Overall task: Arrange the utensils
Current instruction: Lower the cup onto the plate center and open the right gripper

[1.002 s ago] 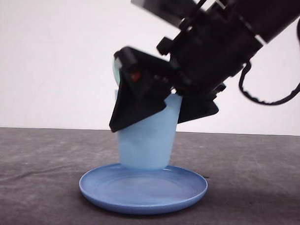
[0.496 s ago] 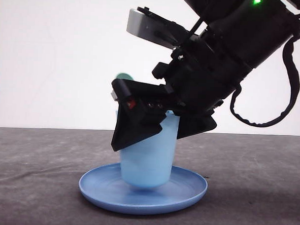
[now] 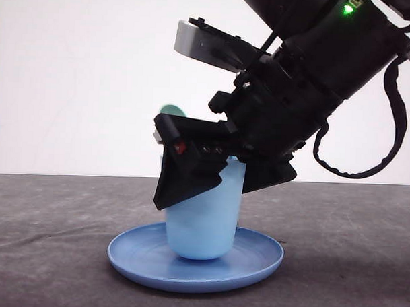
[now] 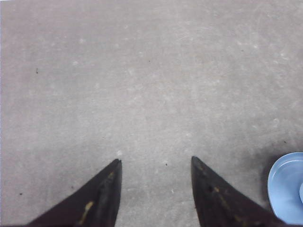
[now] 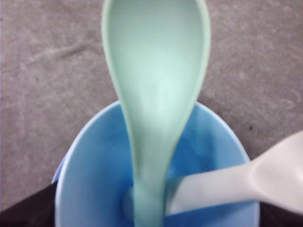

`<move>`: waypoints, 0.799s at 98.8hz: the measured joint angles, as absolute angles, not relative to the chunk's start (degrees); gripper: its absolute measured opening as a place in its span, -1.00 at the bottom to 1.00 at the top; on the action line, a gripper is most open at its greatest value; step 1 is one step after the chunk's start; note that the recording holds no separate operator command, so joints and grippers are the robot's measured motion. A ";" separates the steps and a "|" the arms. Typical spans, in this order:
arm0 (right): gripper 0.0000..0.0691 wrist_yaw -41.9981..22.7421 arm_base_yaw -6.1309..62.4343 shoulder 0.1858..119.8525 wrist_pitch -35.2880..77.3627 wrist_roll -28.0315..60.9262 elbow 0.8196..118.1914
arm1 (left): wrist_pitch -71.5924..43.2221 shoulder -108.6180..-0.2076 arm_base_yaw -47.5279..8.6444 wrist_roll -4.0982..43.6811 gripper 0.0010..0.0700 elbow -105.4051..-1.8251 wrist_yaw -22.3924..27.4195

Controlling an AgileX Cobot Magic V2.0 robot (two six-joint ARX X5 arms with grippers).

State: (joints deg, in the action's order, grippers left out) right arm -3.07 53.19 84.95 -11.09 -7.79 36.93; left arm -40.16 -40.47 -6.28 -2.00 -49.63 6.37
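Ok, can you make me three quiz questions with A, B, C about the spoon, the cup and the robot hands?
1. Where is the spoon?
A. flat on the plate
B. standing in the cup
C. on the table

2. What colour is the cup?
A. red
B. yellow
C. light blue

3. How is the left gripper?
A. open, holding nothing
C. shut on the fork
B. shut on the spoon

Answers:
1 B, the right wrist view shows its handle going down inside the cup, beside the fork.
2 C, it looks pale blue on the darker blue plate.
3 A, its fingers stand apart over bare table.
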 joint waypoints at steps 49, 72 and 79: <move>0.34 -2.57 52.73 85.34 -12.49 -7.79 36.93 | -40.16 -40.49 -6.28 -2.00 -0.23 -49.63 6.35; 0.34 -2.42 52.71 85.71 -11.18 -7.81 36.93 | -40.16 -40.47 -6.28 -1.98 -0.23 -49.63 6.35; 0.34 -2.42 52.71 85.76 -11.18 -7.81 36.93 | -40.16 -40.47 -6.28 -1.98 -0.23 -49.63 6.37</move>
State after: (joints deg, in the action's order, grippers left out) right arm -2.42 52.71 85.76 -11.18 -7.81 36.93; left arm -40.16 -40.47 -6.28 -1.98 -49.63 6.37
